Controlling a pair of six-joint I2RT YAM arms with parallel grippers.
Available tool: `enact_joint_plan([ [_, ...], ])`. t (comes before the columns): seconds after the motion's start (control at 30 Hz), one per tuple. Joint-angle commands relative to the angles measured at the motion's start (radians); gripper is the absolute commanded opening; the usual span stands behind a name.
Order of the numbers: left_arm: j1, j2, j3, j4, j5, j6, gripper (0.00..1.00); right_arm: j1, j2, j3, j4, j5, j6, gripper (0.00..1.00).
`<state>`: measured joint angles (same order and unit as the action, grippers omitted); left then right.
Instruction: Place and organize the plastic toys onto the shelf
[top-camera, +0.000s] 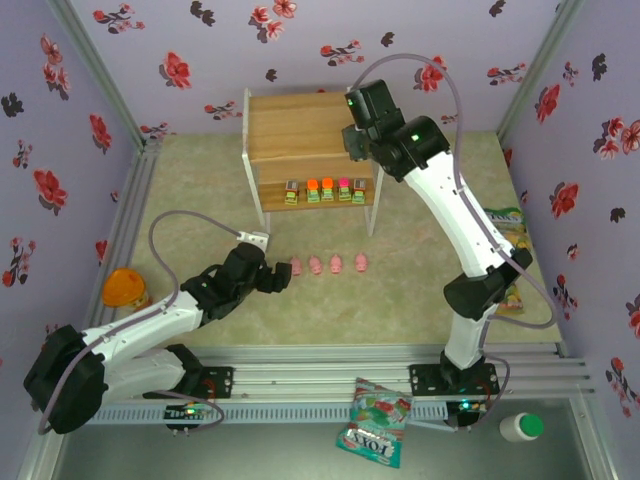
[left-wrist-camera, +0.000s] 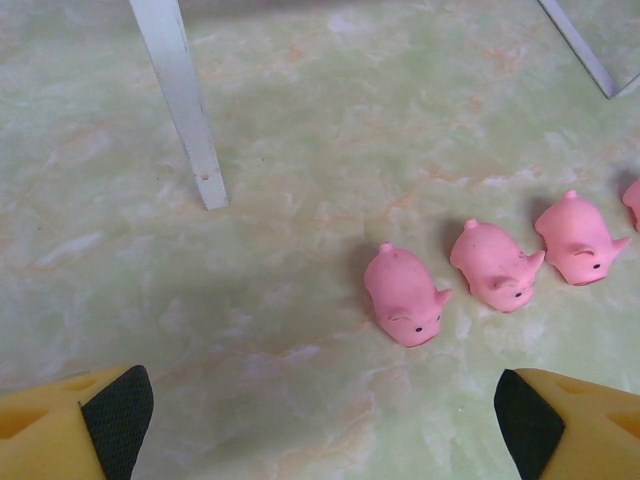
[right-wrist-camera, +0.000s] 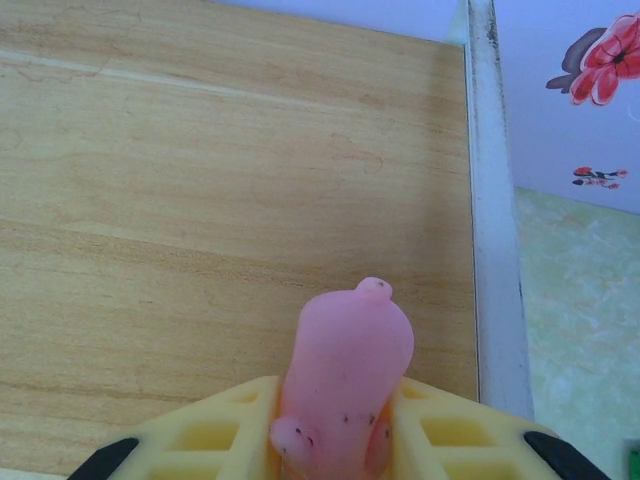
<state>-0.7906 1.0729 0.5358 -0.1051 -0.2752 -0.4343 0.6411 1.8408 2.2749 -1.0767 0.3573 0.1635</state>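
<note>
The shelf (top-camera: 296, 128) stands at the back of the table, and several blocky green-based toys (top-camera: 318, 190) are lined up on its lower board. On the mat in front of it, several pink pigs (top-camera: 327, 265) lie in a row. My left gripper (top-camera: 281, 279) is open, low at the left end of that row. In the left wrist view the nearest pig (left-wrist-camera: 404, 296) lies ahead of the left gripper (left-wrist-camera: 322, 425), nothing between the pads. My right gripper (right-wrist-camera: 340, 440) is shut on a pink pig (right-wrist-camera: 348, 365) over the top board (right-wrist-camera: 200, 200), near its right edge.
A white shelf leg (left-wrist-camera: 185, 110) stands left of the pigs. An orange-lidded jar (top-camera: 124, 288) sits at the left. Snack bags lie at the right wall (top-camera: 510, 225) and on the front rail (top-camera: 375, 420). A green-capped bottle (top-camera: 522, 428) is front right.
</note>
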Motion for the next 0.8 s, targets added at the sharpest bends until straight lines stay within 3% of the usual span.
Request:
enact_joint_plan([
  [0.0,0.008,-0.013,0.014,0.005,0.01,0.011,0.93,-0.005,0.022,0.035,-0.026,-0.017,-0.016,0.3],
  [0.77,0.008,-0.013,0.015,0.001,0.009,0.011,0.93,-0.005,0.043,0.023,-0.037,-0.017,-0.02,0.31],
])
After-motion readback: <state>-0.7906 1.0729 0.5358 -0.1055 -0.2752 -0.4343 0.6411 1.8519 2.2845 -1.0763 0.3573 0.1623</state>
